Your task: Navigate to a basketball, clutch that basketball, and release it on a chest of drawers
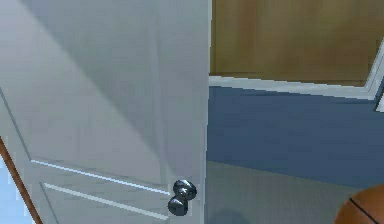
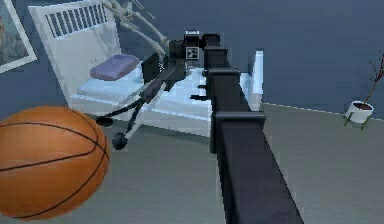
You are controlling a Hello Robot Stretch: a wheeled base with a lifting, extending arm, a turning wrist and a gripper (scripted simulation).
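Presently: basketball (image 2: 50,160) low at arm side view's left, gripper (image 2: 112,130) near it (grip state, contact, load: cannot tell). Judgement: centre gripper on ball's middle, confirm hold before lifting.

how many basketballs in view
1. The orange basketball with black seams is low at the arm side view's left; the orange curve in the forward view's bottom right corner is likely the same ball. More may hide behind the white panelled door.
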